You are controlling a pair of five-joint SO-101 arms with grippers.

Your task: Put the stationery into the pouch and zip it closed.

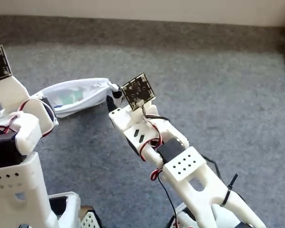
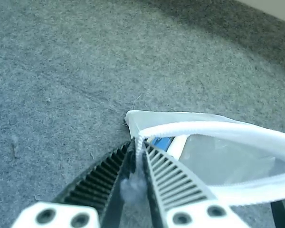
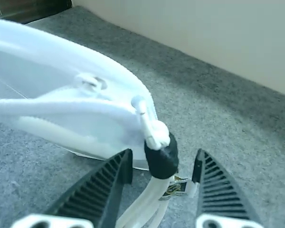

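Your left hand (image 2: 138, 148) is clamped on one end corner of the white translucent zip pouch (image 1: 83, 97), likely as an anchor to tension the fabric. At the pouch's opposite end, your right hand (image 3: 164, 157) has its fingers apart either side of the black knobbed zipper pull (image 3: 160, 162), not gripping it. The pouch is held up above the grey carpeted surface (image 1: 204, 85). It is milky and slightly puffed, with blue stationery (image 2: 160, 141) showing through near the clamped corner; how far the zip is closed is unclear.
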